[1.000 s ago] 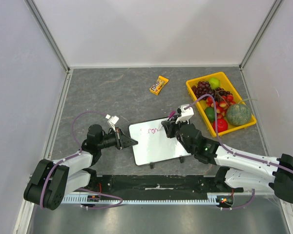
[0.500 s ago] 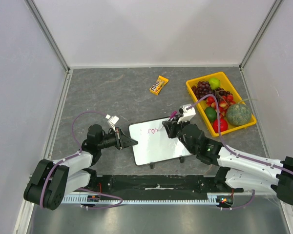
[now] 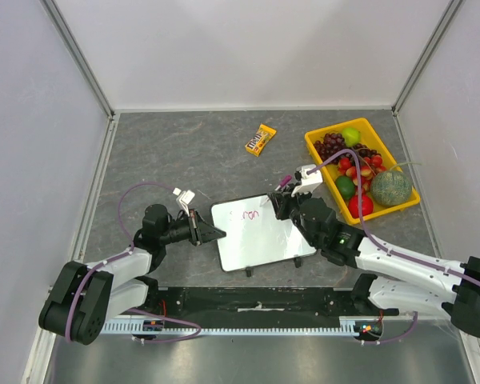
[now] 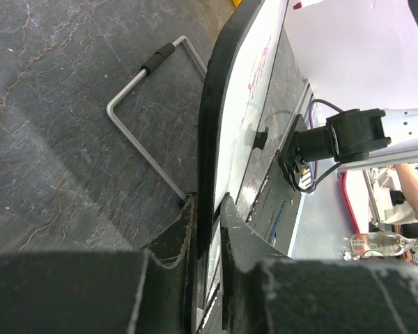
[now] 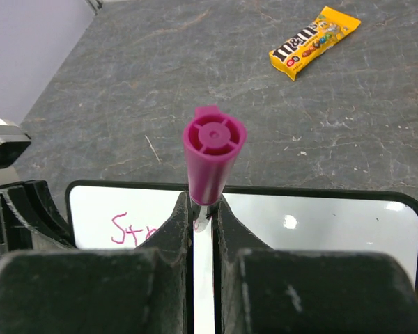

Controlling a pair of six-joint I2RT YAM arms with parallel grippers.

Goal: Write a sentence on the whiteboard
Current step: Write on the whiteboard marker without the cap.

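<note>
The whiteboard (image 3: 260,240) stands tilted on the grey table between the arms. Pink handwriting, the sentence (image 3: 250,214), sits near its far left corner; in the right wrist view it reads roughly "Str" (image 5: 127,229) and runs behind the fingers. My left gripper (image 3: 216,234) is shut on the board's left rim (image 4: 210,125), one finger on each side (image 4: 207,209). My right gripper (image 3: 277,202) is shut on a pink marker (image 5: 213,156) held upright over the board's far edge, tip down and hidden between the fingers (image 5: 203,207). The marker's top also shows in the top view (image 3: 283,185).
A yellow tray (image 3: 314,150) of fruit stands at the right, close to my right arm. A yellow candy packet (image 3: 261,139) lies on the far table and also shows in the right wrist view (image 5: 313,42). A wire stand (image 4: 143,136) sticks out under the board. Walls enclose three sides.
My right gripper has shifted a little toward the board's far edge with the marker. The left gripper and the board have not moved.
</note>
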